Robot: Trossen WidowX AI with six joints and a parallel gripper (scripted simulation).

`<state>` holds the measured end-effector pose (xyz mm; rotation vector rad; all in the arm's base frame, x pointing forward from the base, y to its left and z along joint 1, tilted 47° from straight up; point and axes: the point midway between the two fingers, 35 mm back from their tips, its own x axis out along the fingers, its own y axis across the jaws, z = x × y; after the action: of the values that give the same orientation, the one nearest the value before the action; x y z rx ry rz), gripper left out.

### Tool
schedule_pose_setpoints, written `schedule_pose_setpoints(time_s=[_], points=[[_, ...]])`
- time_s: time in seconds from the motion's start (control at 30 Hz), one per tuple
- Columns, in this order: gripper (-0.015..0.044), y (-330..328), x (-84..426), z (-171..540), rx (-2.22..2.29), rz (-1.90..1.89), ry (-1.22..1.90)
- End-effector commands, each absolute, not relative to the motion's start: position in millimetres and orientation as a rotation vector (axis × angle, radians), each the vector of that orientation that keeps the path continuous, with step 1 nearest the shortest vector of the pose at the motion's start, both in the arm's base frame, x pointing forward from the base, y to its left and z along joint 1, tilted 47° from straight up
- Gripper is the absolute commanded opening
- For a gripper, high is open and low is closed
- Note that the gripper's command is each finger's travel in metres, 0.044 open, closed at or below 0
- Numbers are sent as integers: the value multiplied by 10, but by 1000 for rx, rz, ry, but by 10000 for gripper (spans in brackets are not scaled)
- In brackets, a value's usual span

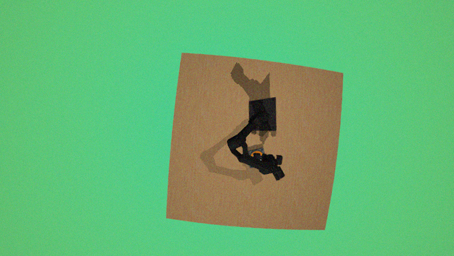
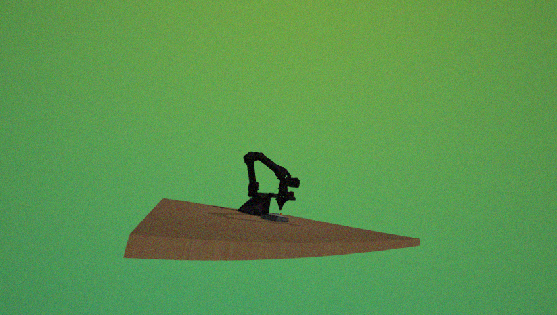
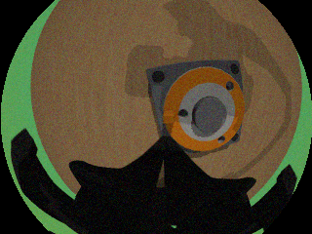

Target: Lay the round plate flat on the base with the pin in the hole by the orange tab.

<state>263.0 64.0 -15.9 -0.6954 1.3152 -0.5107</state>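
Barely started tbh: the hand (image 3: 160,164) is clenched on nothing, hovering just off the plate (image 3: 205,109), which sits on its base (image 3: 158,82) on the table (image 1: 219,196). Whole turning job remains.

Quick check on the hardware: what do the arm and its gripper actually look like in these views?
The arm is matte black throughout, slim jointed links rising from a square black base plate. The gripper is black too, its fingers tapering to points. No cables, markings or coloured parts show.
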Motion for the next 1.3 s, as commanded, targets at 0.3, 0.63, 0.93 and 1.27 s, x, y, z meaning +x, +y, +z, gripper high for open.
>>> schedule_pose_setpoints(time_s=[0.3, 0.63, 0.93, 1.27], points=[[0, 476, 2679, -316, -708, -515, 1318], [0, 523, 2795, -334, -707, -515, 1318], [0, 539, 2843, -336, -707, -515, 1318], [0, 551, 2900, -333, -707, -515, 1317]])
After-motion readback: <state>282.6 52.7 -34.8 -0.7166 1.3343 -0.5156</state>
